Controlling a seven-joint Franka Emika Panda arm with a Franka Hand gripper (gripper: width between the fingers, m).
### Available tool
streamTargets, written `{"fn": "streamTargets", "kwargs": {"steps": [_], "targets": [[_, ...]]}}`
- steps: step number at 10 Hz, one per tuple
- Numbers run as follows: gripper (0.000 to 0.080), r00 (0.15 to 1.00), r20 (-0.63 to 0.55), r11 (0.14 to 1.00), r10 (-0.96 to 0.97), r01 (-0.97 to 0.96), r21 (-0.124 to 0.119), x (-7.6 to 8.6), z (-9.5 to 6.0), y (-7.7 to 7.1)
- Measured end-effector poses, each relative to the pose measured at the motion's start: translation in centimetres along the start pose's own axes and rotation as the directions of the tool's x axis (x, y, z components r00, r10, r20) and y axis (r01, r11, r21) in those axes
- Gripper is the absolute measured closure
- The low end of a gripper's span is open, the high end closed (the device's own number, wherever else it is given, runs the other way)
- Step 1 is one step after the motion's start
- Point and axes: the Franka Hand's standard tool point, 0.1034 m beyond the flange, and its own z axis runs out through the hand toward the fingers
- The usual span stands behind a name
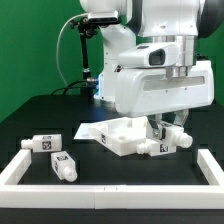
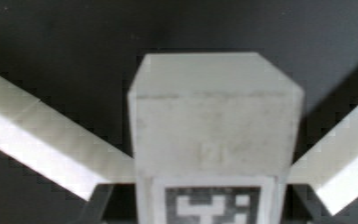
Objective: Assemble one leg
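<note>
My gripper (image 1: 165, 130) is low over the near right corner of the large white square tray-like piece (image 1: 122, 136). In the wrist view a white blocky leg (image 2: 211, 110) with a black-and-white tag stands straight out between the jaws, and the dark fingers (image 2: 108, 205) press on its sides. The gripper (image 2: 211, 215) is shut on this leg. Two more legs lie on the black table at the exterior view's left, one (image 1: 42, 145) behind the other (image 1: 65, 166). Another tagged leg (image 1: 181, 143) lies just below the gripper.
A low white border (image 1: 110, 188) runs along the table's front and both sides. Two white bars (image 2: 43, 130) slant behind the held leg in the wrist view. A thin flat white sheet (image 1: 90, 130) lies left of the tray-like piece. A green wall stands at the back.
</note>
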Motion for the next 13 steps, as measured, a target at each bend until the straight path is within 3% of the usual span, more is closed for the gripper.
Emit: {"fn": "streamTargets", "kwargs": {"steps": [1,2,4,5,7,12,13], "targets": [[0.0515,1.0,0.001,1.0,0.002,-0.002,-0.001,-0.1,-0.1,0.2],[0.0515,0.999,0.029,1.0,-0.029,0.029,0.005,-0.9,-1.0,1.4],[0.0515,0.998,0.042,0.999,-0.044,0.044,-0.009,-2.7,-3.4,5.0],[0.0515,0.997,0.051,0.998,-0.06,0.06,-0.01,-3.8,-3.9,6.4],[0.0515,0.998,0.037,0.997,-0.058,0.059,-0.039,-6.0,-4.4,9.0],[0.0515,0.998,0.042,0.999,-0.042,0.043,-0.031,-6.5,-4.2,8.9],[0.0515,0.998,0.061,1.0,0.001,-0.001,-0.002,-8.2,-4.0,8.3]]}}
